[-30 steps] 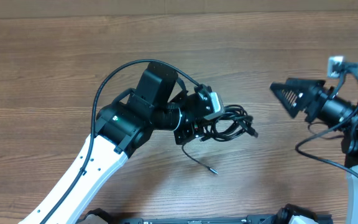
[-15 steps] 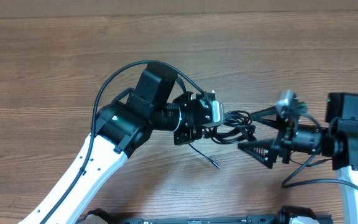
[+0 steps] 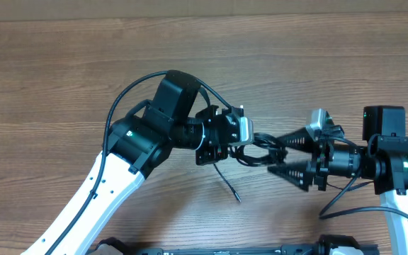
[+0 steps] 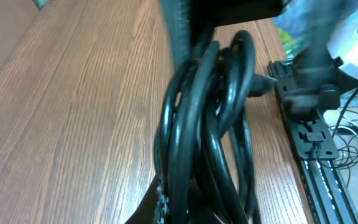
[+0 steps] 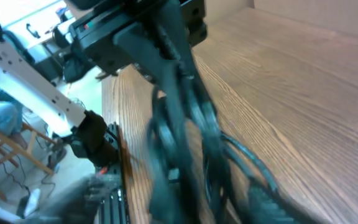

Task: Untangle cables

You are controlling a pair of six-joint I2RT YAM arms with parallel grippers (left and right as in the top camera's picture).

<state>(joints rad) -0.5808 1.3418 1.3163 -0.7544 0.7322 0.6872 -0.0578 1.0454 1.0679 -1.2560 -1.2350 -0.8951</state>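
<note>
Cables (image 4: 197, 137): black coiled bundle, middle of the overhead view; one loose end trails toward lower centre.
Left claw (image 3: 245, 140): clamped on the bundle's left side.
Right claw (image 3: 275, 154): jaws apart, straddling the bundle's right end.
Worktop (image 3: 317, 64): wood grain.

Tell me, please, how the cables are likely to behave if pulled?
Probably floppy: the cables hang in loose loops, one tail trailing free. Likely light: the left end effector alone grips the whole bundle. Overlapping loops may snag.

One cable bundle (image 3: 261, 140); two pincers: left pincer (image 3: 245, 137), right pincer (image 3: 272, 155); one table (image 3: 48, 71).
</note>
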